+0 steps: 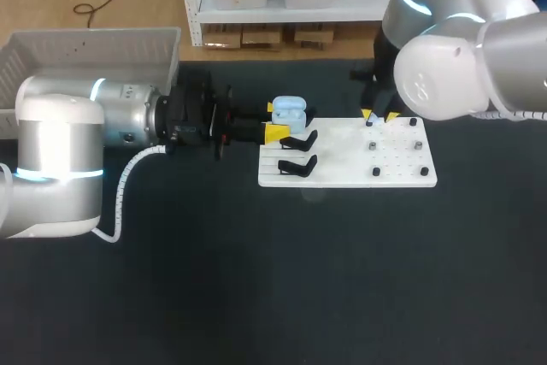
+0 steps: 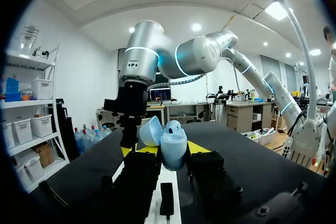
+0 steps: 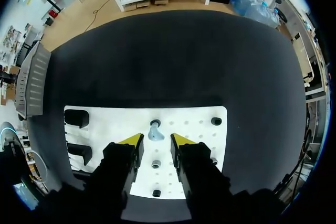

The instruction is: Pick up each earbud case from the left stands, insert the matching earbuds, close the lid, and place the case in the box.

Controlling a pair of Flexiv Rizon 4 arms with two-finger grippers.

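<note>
Pale-blue glossy rounded case (image 2: 172,149)

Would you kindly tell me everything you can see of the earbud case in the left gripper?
The earbud case is pale blue, smooth and rounded, and looks like plastic. Its lid is hinged open and tilted back; what is inside is too small to tell. The case stands upright between the fingers of the left gripper, which touch it from two sides. It is held off the table by the far left corner of the white board.
</note>
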